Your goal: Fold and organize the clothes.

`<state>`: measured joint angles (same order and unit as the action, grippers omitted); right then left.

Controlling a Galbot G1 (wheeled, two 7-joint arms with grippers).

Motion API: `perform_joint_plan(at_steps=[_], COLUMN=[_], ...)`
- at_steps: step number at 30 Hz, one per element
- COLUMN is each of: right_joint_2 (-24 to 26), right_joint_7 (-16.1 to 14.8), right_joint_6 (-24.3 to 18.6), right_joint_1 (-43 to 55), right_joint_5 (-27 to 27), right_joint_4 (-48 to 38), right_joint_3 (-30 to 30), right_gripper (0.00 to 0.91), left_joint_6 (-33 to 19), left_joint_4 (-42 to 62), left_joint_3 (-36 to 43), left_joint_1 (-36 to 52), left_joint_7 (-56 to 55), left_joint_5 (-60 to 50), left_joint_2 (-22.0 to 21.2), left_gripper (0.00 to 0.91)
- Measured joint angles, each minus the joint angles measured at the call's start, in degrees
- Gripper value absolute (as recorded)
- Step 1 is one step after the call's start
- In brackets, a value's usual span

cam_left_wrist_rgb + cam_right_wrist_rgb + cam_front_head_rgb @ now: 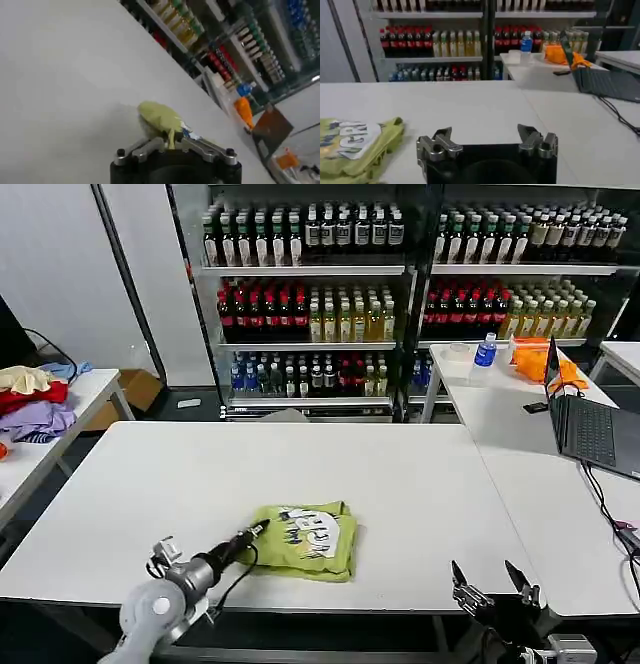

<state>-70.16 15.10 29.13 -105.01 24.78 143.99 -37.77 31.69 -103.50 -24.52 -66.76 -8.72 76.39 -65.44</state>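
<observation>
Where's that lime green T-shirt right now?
In the head view the T-shirt lies folded near the front edge of the white table, left of centre, with the left end effector at its left edge.

Ahead of you, tall glass-fronted shelves of bottled drinks [400, 294] line the back wall. On the white side surface [520, 424] to your right sit an open dark laptop [590, 419], a crumpled orange cloth [535, 359] and a blue-labelled plastic bottle [485, 350]. On your left lies a red, purple and cream clothes pile [32, 399].
</observation>
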Motion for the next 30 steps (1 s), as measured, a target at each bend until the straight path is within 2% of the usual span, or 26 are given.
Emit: perform_joint_plan(at_steps=[6,14,19,24,30], right_joint_2=[0.64,1.24,1.15,0.69,0.23], right_joint_7=[0.05,0.03,0.02,-0.03,-0.1], right_joint_6=[0.05,-0.01,-0.1,-0.42,-0.66], right_joint_1=[0.45,0.65,0.5,-0.1,-0.78], right_joint_5=[1.3,2.97,3.32,3.3,2.87], right_joint_4=[0.4,0.5,0.51,0.58,0.94], right_joint_3=[-1.04,-2.01,-2.2,-2.42,-2.59], right_gripper=[0.907,0.907,0.907,0.907,0.907], left_joint_6=[0.47,0.99,0.91,-0.68,-3.49], left_joint_4=[-0.12,0.94,-1.7,-3.98,-2.9], left_joint_3=[-6.01,-16.43,-17.75,-12.18,0.08], left_joint_1=[0.96,2.9,2.5,0.7,0.57], left_joint_7=[-0.69,1.58,4.24,6.28,6.59], left_joint_5=[3.4,1.26,-5.35,-17.44,-34.93], left_joint_2=[4.26,16.96,22.24,22.65,18.84], left_gripper=[0.02,0.02,0.02,0.02,0.02])
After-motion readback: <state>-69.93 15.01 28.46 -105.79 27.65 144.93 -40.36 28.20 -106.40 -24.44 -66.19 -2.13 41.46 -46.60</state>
